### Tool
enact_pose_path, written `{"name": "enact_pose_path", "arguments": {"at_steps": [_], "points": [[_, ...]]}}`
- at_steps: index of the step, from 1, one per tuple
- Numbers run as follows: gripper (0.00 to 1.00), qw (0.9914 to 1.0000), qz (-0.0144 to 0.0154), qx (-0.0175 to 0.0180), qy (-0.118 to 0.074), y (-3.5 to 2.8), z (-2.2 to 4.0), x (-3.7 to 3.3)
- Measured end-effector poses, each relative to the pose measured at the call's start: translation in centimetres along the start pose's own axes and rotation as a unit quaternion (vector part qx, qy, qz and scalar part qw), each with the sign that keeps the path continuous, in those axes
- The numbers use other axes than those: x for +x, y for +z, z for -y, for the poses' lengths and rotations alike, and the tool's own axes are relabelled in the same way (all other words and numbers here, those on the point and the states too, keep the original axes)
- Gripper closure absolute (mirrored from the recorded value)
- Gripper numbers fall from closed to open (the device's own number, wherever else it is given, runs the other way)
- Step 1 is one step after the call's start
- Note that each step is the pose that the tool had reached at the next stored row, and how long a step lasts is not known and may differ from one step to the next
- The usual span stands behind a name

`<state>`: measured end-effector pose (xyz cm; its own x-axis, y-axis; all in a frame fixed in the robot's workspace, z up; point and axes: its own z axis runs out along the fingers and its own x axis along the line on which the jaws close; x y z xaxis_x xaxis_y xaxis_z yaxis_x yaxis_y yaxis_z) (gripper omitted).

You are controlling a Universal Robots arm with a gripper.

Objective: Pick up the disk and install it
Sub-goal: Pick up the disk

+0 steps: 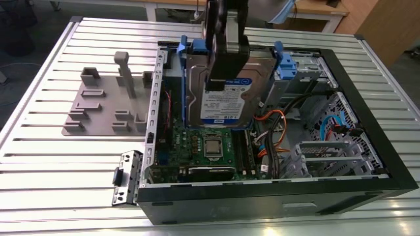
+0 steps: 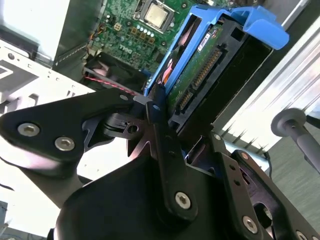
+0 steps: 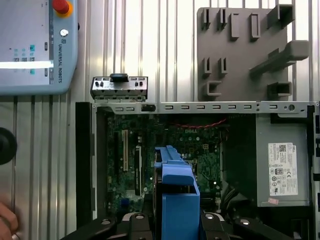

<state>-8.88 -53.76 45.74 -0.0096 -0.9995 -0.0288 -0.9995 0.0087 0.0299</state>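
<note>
Your gripper [image 1: 226,78] is clamping shut on the disk [image 1: 226,105], holding it on end beneath the fingers. The disk is hanging above the open computer case [image 1: 262,206], over the motherboard [image 1: 196,147] and beside the blue-tabbed cage [image 1: 288,69].

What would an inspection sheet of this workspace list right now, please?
Surface: slotted metal table, carrying an open computer case.
Job's things: disk held over the open case.
Clutter: grey fixture plate, loose metal bracket, teach pendant.
Gripper: gripper shut on the disk.
Cables: orange cables and blue cables inside the case.
Surroundings: wooden desk behind; a person's hand at the table.
</note>
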Motion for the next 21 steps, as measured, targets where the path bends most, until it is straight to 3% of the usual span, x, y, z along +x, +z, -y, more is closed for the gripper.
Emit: {"name": "enact_pose_path", "arguments": {"at_steps": [10,21], "points": [[0.64,1.0,-0.0001,-0.0005,0.0,-0.03,1.58,1.46],[0.64,1.0,-0.0001,-0.0009,0.0,-0.07,2.75,2.1]]}}
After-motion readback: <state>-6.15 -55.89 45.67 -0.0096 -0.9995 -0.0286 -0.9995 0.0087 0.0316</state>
